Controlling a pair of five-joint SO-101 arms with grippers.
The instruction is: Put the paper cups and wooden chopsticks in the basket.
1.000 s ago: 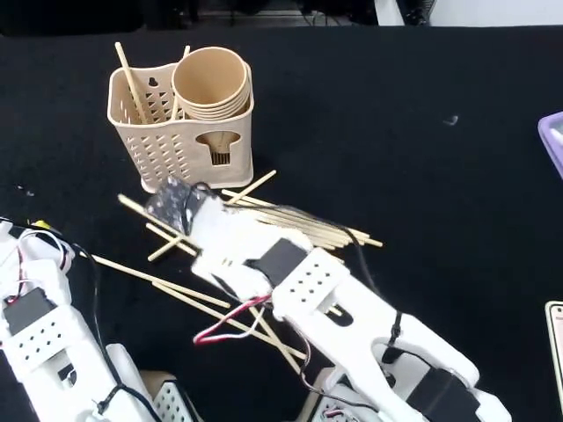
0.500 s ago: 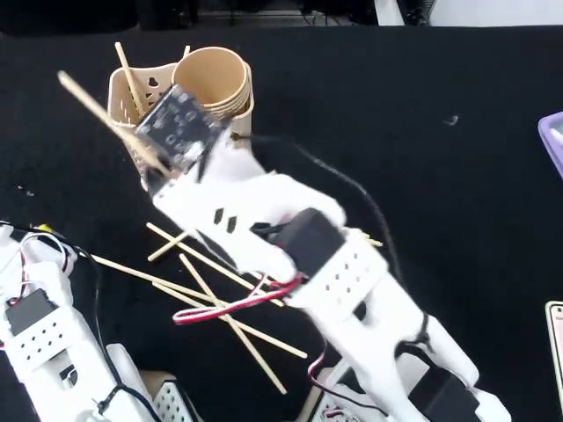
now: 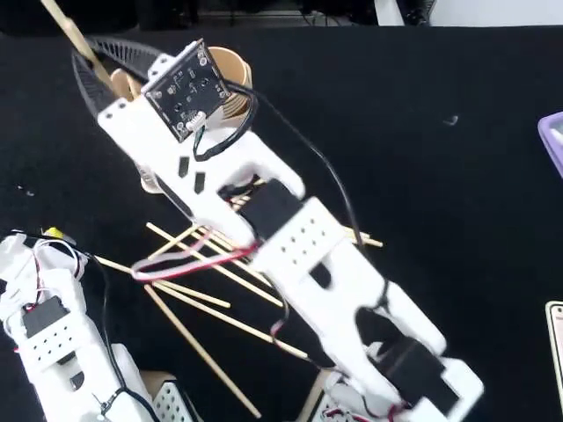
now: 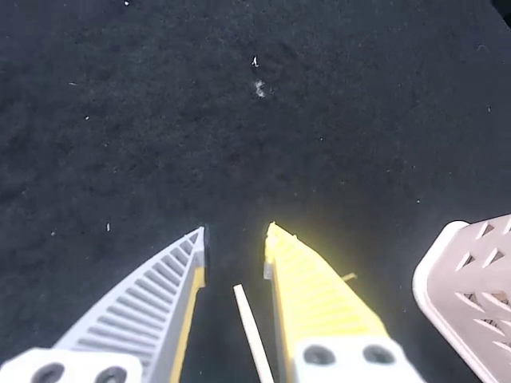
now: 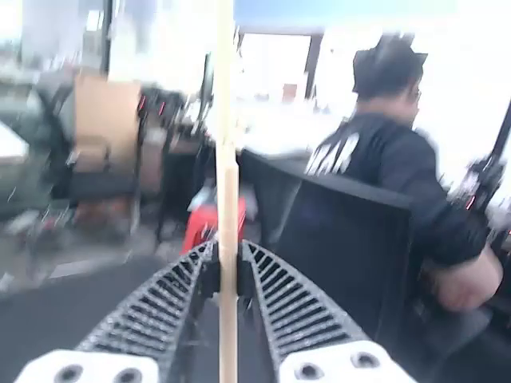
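Observation:
My right gripper is raised over the far left of the table, above the beige basket, which its arm mostly hides. It is shut on two wooden chopsticks that stick up and away. In the right wrist view these chopsticks stand upright between the shut fingers. Stacked paper cups show in the basket beside the arm. Several chopsticks lie scattered on the black table. My left gripper is open low over the table, with a chopstick end lying between its fingers.
The left arm sits at the near left corner. A pale perforated piece lies beside the left gripper. A purple object and a card are at the right edge. The black table is bare at the far right.
My right gripper rose from the chopstick pile with two chopsticks and swung up and far-left over the basket. The chopsticks left on the table shifted. The left arm shifted slightly.

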